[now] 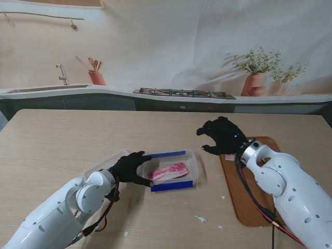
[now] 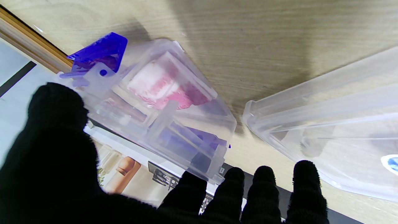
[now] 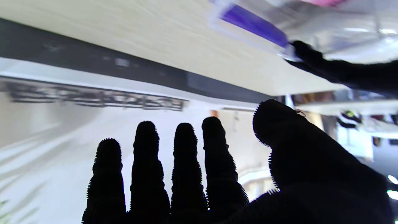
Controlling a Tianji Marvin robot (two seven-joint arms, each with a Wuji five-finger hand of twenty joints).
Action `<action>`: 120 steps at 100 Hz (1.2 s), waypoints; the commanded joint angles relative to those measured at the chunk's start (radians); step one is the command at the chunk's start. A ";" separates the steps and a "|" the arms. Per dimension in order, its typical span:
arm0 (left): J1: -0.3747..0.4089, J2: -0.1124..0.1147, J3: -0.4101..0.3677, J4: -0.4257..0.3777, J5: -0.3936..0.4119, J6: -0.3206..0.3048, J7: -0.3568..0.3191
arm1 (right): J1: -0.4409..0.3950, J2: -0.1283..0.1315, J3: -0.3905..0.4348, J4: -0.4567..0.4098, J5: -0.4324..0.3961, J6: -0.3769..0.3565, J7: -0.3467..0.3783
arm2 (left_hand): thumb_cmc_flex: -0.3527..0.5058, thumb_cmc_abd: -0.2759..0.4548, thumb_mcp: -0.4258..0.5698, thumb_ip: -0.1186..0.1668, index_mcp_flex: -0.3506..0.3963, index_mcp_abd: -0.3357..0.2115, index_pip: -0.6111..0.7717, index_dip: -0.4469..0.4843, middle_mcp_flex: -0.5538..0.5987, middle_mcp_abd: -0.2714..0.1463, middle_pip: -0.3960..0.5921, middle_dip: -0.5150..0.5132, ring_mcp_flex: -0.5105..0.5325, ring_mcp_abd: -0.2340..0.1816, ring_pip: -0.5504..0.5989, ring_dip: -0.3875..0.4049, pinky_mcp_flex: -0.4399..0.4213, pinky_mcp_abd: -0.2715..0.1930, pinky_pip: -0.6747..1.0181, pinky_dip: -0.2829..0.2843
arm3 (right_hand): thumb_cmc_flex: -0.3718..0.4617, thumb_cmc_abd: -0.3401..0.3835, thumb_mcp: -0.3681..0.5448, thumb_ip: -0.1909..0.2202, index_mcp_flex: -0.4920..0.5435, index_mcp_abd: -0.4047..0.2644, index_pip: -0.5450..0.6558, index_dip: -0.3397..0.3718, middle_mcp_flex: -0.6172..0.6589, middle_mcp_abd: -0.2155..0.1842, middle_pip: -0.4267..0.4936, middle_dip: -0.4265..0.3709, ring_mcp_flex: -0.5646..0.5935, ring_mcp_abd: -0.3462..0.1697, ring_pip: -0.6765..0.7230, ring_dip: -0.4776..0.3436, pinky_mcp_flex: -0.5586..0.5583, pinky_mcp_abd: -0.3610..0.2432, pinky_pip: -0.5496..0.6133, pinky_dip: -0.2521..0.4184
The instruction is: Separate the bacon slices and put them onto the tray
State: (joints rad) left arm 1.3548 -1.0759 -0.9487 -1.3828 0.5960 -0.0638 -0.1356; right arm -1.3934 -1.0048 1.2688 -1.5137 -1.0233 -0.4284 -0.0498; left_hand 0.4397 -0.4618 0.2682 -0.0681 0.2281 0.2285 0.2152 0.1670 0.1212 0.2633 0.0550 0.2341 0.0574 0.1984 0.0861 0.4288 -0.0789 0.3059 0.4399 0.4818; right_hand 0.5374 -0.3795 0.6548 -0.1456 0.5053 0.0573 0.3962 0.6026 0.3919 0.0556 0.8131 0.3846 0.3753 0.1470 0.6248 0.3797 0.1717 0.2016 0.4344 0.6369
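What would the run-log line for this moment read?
left hand: on clear container edge | right hand: open, raised at tray far end | bacon: in container | lid: off, beside container

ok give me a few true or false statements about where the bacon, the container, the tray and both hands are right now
1. The bacon lies inside the clear container. True.
2. The right hand is holding a bacon slice. False: it is open and empty, held between the container and the wooden tray.
3. The left hand is at the container's left end, fingers against it. True.
4. The container sits on the wooden tray. False: it rests on the table, left of the tray.
5. The container's lid is snapped on. False: the container is open, and the clear lid lies beside it on the left.
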 commanded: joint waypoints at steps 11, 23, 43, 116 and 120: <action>0.013 0.001 0.001 0.015 0.007 0.004 -0.018 | 0.016 -0.045 -0.099 -0.061 0.097 0.050 0.096 | 0.104 0.005 0.111 0.020 -0.015 0.049 -0.020 -0.011 0.018 -0.099 0.029 -0.002 -0.033 -0.014 -0.019 -0.009 -0.009 0.002 -0.024 0.009 | 0.074 0.018 0.021 0.055 0.048 0.043 0.020 0.024 0.050 0.038 0.034 0.030 0.049 0.039 0.060 0.036 0.043 0.009 0.059 0.035; 0.013 0.002 0.003 0.014 0.006 0.003 -0.020 | 0.029 -0.049 -0.161 -0.071 0.152 0.108 0.134 | 0.104 0.003 0.112 0.020 -0.015 0.051 -0.021 -0.011 0.017 -0.095 0.028 -0.001 -0.033 -0.013 -0.019 -0.008 -0.009 0.002 -0.024 0.010 | 0.108 -0.011 0.081 0.050 0.081 0.064 0.039 0.028 0.087 0.057 0.048 0.061 0.102 0.054 0.113 0.065 0.067 -0.011 0.263 -0.016; 0.013 0.002 0.005 0.013 0.009 0.003 -0.020 | 0.066 -0.055 -0.246 -0.047 0.267 0.186 0.200 | 0.102 0.003 0.114 0.019 -0.015 0.050 -0.022 -0.012 0.018 -0.096 0.028 0.000 -0.033 -0.015 -0.020 -0.009 -0.010 0.003 -0.026 0.009 | 0.134 -0.027 0.120 0.048 0.095 0.094 0.048 0.028 0.098 0.087 0.071 0.066 0.158 0.072 0.148 0.078 0.054 -0.023 0.517 -0.103; 0.014 0.005 0.003 0.010 0.015 0.001 -0.027 | 0.237 -0.078 -0.482 0.124 0.472 0.358 0.291 | 0.104 -0.001 0.120 0.019 -0.014 0.054 -0.022 -0.012 0.018 -0.092 0.028 0.000 -0.034 -0.012 -0.021 -0.008 -0.010 0.004 -0.034 0.010 | 0.204 0.006 0.131 0.057 0.078 0.118 0.032 0.016 0.064 0.098 0.067 0.047 0.119 0.071 0.101 0.058 0.018 -0.032 0.491 -0.207; 0.015 0.005 0.003 0.010 0.015 0.001 -0.027 | 0.243 -0.078 -0.490 0.129 0.476 0.361 0.295 | 0.101 0.000 0.119 0.018 -0.014 0.052 -0.022 -0.012 0.018 -0.094 0.028 0.000 -0.033 -0.013 -0.021 -0.008 -0.010 0.004 -0.034 0.010 | 0.206 0.007 0.131 0.056 0.077 0.118 0.032 0.015 0.064 0.098 0.068 0.046 0.118 0.072 0.101 0.058 0.018 -0.032 0.491 -0.208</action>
State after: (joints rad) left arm 1.3560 -1.0745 -0.9502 -1.3863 0.6054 -0.0659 -0.1390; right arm -1.1560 -1.0715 0.7908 -1.3942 -0.5506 -0.0748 0.2204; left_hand 0.4397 -0.4618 0.2682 -0.0686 0.2275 0.2285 0.2037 0.1662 0.1213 0.2622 0.0550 0.2341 0.0574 0.1981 0.0853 0.4288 -0.0792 0.3059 0.4399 0.4818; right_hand 0.7103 -0.3933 0.7617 -0.1261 0.5890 0.1527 0.4353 0.6132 0.4748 0.1321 0.8597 0.4364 0.5141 0.2020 0.7253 0.4445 0.2052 0.1890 0.9251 0.4474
